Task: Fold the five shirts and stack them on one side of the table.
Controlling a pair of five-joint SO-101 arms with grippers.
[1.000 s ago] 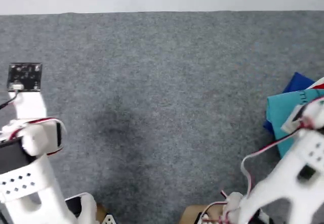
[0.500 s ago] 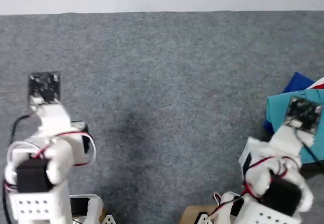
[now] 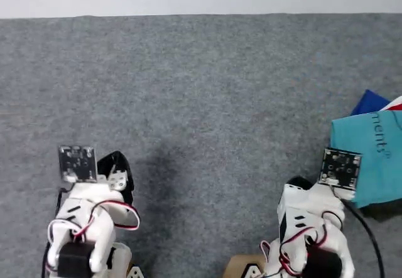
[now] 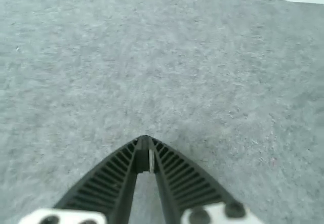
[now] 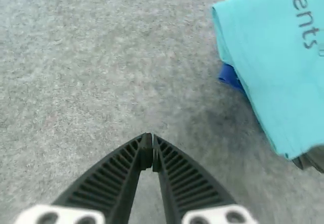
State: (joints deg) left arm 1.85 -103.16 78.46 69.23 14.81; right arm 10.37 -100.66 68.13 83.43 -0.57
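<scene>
1. Grey, felt-like table covering (image 3: 207, 90): spans the high view from edge to edge, with a pale wall strip along the top.
2. Left arm, white plastic with red and white wiring (image 3: 88, 234): stands at the lower left of the high view. Its left gripper (image 4: 145, 142), a pair of black ribbed fingers, is clenched tip to tip with nothing between them, poised over bare covering.
3. Right arm, white plastic of the same build (image 3: 308, 228): stands at the lower right of the high view. Its right gripper (image 5: 148, 139) is likewise closed on nothing, over bare covering, near the shirt stack but apart from it.
4. Teal folded shirt with dark lettering (image 3: 377, 152): lies on top of the stack at the right edge of the high view, mid-height.
5. Royal-blue shirt (image 3: 367, 102): lies under the teal one, with a corner protruding at the upper side of the stack.
6. Dark grey garment (image 3: 384, 208): its edge protrudes beneath the teal shirt's lower side.
7. Red-and-white fabric sliver (image 3: 396, 102): at the frame's right edge, beside the blue corner. What kind of item it is cannot be told.
</scene>
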